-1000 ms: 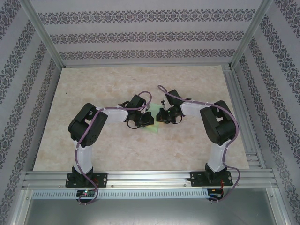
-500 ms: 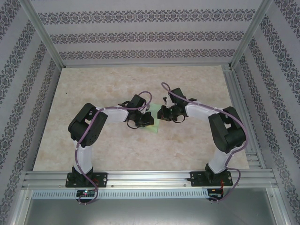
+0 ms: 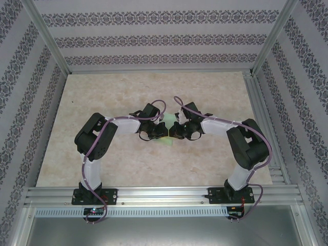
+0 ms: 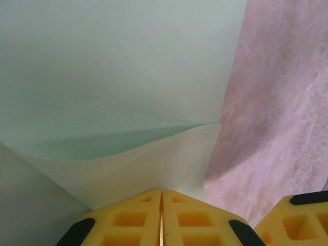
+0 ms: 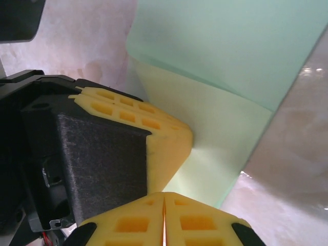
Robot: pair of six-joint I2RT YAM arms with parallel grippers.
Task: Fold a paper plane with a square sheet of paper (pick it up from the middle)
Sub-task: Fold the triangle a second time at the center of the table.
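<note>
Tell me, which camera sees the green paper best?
The left wrist view: the sheet of paper spreads across most of the picture, its lifted flap plain. The right wrist view shows a folded corner; the top view gives a small sliver.

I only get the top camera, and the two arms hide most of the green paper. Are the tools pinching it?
Observer: The left tool is. Its wrist camera shows its yellow fingers shut on a raised flap of the paper.
Operator: What about the other one?
Observer: The right tool is shut too, with its tip against the flap's edge. Whether paper is caught inside, I cannot tell.
Operator: Is the paper lying flat?
Observer: No. From the left wrist, a paler flap curves up off the greener sheet along a crease.
</note>
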